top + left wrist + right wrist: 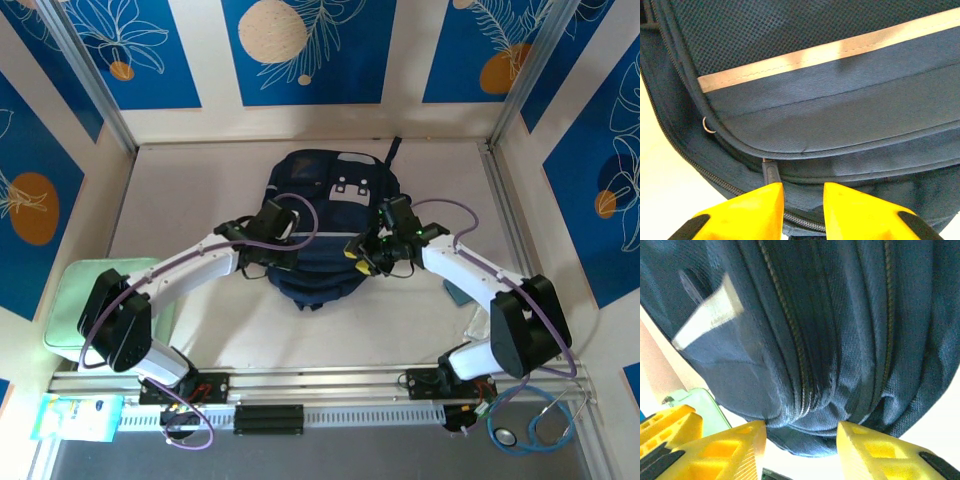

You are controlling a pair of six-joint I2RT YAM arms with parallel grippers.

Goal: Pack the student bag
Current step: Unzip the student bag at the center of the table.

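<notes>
The left claw (802, 192) is slightly open: its yellow fingers (750, 210) stand a narrow gap apart over the bag (318, 268), with nothing clamped between them. A dark zip pull (769, 172) lies just off the tip of the finger on the left of that view, on a seam below the grey stripe (840, 50). The right claw (800, 432) has its fingers wider apart, with the bag's puckered near edge bulging down between the tips; I cannot tell whether they pinch the cloth.

From above, a green pad (85, 290) lies at 8 o'clock on the table (200, 190), partly under the left arm and well apart from the bag.

The bag lies flat at the table's middle, front face up. Its long axis runs from 6 to 12 o'clock, tipped a little toward 1. The left claw sits on its 9 o'clock side and the right claw on its 3 o'clock side, both over the near half. The white patch (350, 186) is on the far half, and a black strap (394, 150) sticks out of the far end toward 12.
</notes>
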